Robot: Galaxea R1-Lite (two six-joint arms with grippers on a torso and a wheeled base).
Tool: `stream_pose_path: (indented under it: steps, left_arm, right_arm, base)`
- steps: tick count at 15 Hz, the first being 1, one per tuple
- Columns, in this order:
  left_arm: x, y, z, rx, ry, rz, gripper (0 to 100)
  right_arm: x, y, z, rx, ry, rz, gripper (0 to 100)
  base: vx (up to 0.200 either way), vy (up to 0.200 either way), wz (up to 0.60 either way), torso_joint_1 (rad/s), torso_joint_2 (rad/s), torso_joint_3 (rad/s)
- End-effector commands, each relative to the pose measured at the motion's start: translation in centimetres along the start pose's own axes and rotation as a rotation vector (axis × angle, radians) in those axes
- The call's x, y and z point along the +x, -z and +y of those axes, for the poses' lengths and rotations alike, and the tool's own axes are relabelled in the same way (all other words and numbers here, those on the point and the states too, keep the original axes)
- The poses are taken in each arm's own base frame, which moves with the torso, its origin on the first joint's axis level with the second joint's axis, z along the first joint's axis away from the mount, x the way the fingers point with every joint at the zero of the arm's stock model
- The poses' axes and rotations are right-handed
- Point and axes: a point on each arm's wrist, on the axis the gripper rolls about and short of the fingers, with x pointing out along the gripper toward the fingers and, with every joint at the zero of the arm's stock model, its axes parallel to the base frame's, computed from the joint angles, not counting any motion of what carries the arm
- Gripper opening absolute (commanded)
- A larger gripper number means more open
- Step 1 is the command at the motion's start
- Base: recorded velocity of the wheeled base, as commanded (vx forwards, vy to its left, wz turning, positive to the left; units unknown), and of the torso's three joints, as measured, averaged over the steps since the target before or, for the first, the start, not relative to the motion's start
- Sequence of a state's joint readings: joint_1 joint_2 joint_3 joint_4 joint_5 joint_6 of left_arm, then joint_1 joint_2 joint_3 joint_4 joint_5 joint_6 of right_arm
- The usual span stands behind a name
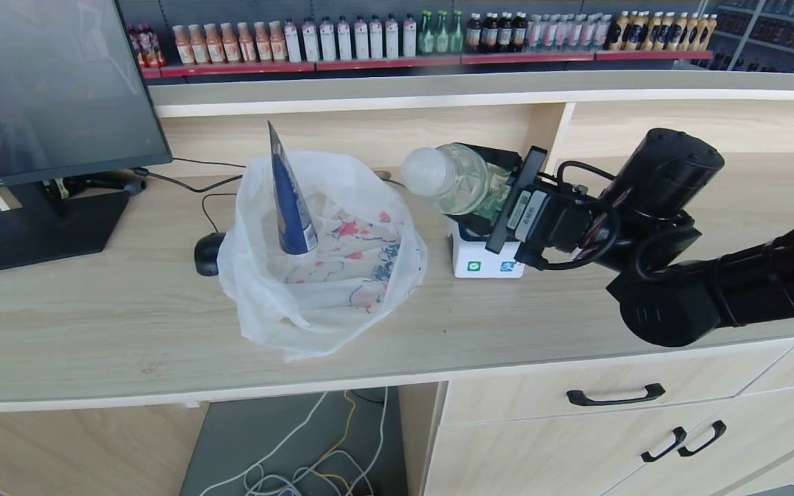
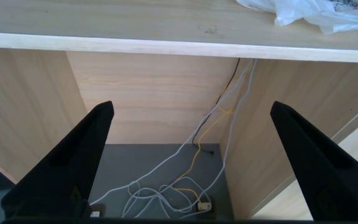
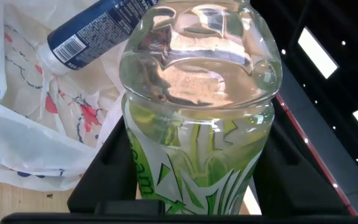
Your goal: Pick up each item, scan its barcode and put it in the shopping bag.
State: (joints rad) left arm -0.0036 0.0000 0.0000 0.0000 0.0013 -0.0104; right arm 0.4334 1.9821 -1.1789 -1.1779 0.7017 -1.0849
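Right of centre in head view: right gripper [image 1: 483, 196] clamped on clear green-labelled bottle [image 1: 449, 178], held sideways over white scanner box [image 1: 483, 260]. Left of scanner: white shopping bag [image 1: 259, 275] open on counter [image 1: 94, 324], blue tube [image 1: 290, 200] standing inside, narrow end up. Bag sits near counter front edge; wide wood stretch lower left. Left gripper [image 2: 191, 106] fingers apart, below counter edge, cables [image 2: 179, 180] on floor beyond. Monitor [image 1: 45, 89] upper left; mouse [image 1: 207, 253] beside bag. Drink shelves [image 1: 397, 34] along top.
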Motion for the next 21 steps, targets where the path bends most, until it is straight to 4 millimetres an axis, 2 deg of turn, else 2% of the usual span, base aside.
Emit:
stream_pose_path:
  steps: [1, 11, 15, 21]
  left_arm:
    - [0.0, 0.0, 0.0, 0.0, -0.001, 0.002, 100]
    - [0.0, 0.0, 0.0, 0.0, -0.001, 0.0, 100]
    - [0.0, 0.0, 0.0, 0.0, -0.001, 0.0, 100]
    - [0.0, 0.0, 0.0, 0.0, -0.001, 0.0, 100]
  right_arm:
    - [0.0, 0.1, 0.1, 0.0, -0.003, 0.001, 0]
    - [-0.3, 1.4, 1.1, 0.018, -0.022, 0.026, 0]
    - [-1.1, 2.3, 0.3, 0.005, -0.005, 0.056, 0]
    - [-0.9, 2.2, -0.1, -0.003, 0.005, 0.051, 0]
  base:
    - [0.0, 0.0, 0.0, 0.0, 0.0, 0.0]
    - [0.0, 0.0, 0.0, 0.0, 0.0, 0.0]
    - [0.0, 0.0, 0.0, 0.0, 0.0, 0.0]
    - [0.0, 0.0, 0.0, 0.0, 0.0, 0.0]
